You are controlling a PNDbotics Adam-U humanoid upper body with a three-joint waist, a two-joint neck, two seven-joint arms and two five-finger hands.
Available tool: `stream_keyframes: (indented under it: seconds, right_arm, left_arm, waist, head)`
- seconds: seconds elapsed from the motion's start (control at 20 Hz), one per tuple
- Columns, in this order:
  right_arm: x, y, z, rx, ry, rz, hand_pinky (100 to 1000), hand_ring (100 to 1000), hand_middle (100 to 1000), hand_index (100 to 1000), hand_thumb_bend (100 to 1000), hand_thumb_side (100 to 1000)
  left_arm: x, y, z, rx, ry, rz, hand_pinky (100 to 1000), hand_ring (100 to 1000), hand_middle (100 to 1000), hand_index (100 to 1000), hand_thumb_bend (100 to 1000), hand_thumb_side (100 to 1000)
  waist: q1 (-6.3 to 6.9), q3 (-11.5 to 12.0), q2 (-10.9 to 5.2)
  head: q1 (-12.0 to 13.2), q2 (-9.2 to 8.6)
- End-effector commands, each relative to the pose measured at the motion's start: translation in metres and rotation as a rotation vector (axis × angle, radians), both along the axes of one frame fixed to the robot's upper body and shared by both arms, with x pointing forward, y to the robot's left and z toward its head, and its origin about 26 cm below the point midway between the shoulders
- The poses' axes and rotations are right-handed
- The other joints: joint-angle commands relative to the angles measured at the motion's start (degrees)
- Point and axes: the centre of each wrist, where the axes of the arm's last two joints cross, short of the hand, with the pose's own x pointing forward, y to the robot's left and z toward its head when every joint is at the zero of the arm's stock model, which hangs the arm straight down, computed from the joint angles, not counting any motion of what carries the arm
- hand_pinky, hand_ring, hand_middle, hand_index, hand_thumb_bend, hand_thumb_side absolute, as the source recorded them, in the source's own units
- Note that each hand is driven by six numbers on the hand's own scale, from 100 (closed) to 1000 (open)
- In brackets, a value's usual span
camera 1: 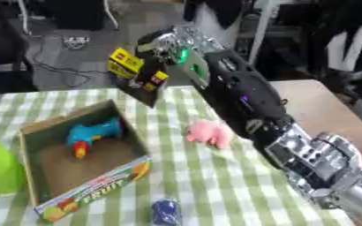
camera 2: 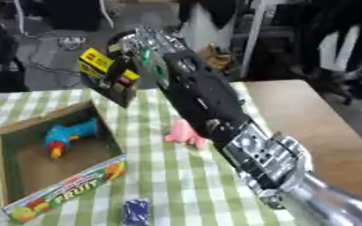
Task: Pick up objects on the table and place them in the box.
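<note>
Gripping the yellow-and-black cardboard packet [camera 1: 135, 73] by its edge, upper centre, my right robot hand [camera 1: 168, 46] finds it light and stiff.

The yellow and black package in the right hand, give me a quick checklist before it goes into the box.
1. Right hand curled on the yellow and black package: ok.
2. Package lifted off the table: ok.
3. Package over the box: not ok, it hangs beyond the far right corner.
4. Room in the box beside the blue toy drill: ok.
5. Left hand out of the way: cannot tell, not in view.
</note>
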Motion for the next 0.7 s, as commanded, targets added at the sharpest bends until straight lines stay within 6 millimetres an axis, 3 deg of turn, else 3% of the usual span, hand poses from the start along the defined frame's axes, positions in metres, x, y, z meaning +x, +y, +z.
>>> stream_keyframes:
  seconds: [0.05,0.35,0.7]
  right_arm:
    - [-0.009,0.01,0.024,0.015,-0.091,0.034,100,336,277,449,167,520]
    - [-0.012,0.035,0.017,0.037,-0.182,0.089,100,326,271,447,191,541]
    - [-0.001,0.05,-0.017,0.03,-0.24,0.087,100,325,270,446,198,548]
  left_arm:
    - [-0.002,-0.002,0.009,0.013,-0.036,-0.008,876,898,892,900,100,1000]
    - [-0.001,-0.009,0.013,0.002,-0.057,-0.035,876,898,892,900,100,1000]
    - [-0.001,-0.014,0.019,-0.002,-0.086,-0.062,875,898,892,900,100,1000]
  waist:
    - [-0.34,0.3,-1.57]
    - [-0.3,2.4,-0.5]
    - [-0.5,4.4,0.48]
  head:
    - [-0.6,-0.92]
    - [-3.6,-2.26]
    - [-6.0,-3.92]
